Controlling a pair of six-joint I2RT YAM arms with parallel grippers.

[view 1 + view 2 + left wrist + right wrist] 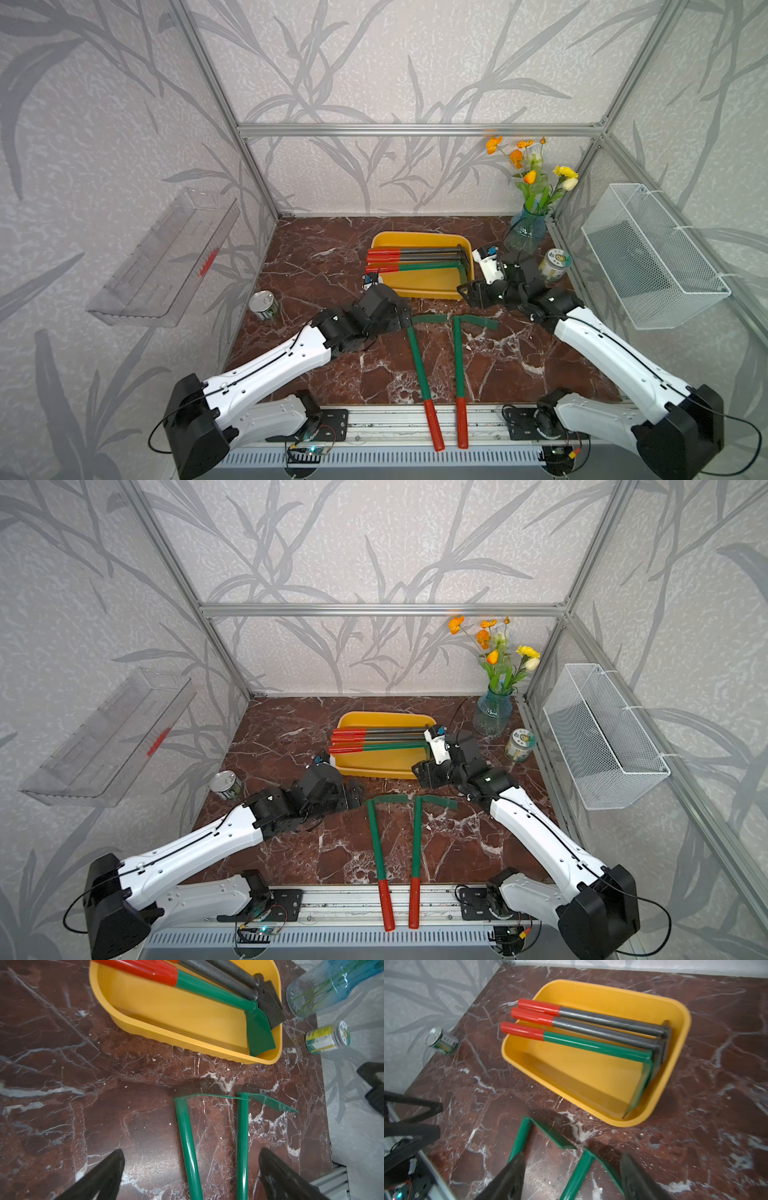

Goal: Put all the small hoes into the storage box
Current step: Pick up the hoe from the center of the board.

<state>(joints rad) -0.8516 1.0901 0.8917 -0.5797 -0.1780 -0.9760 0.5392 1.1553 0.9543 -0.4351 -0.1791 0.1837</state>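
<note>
Three hoes (602,1032) in storage box (571,1068); only top views show basket (652,257).

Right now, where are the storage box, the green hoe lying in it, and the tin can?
storage box (424,286): in a top view, on its bare yellow floor.
green hoe (596,1047): right wrist view, on its mid-shaft.
tin can (263,300): in a top view, on its lid.

Both top views sit high above the front edge, side by side, facing down and toward the back wall (415,178). They are far enough off to take in the whole table (332,266). Each wrist view hangs close over the table, angled toward the box (166,1012). Both wrist views share the box and the two loose hoes (519,1140), seen from opposite sides.
</note>
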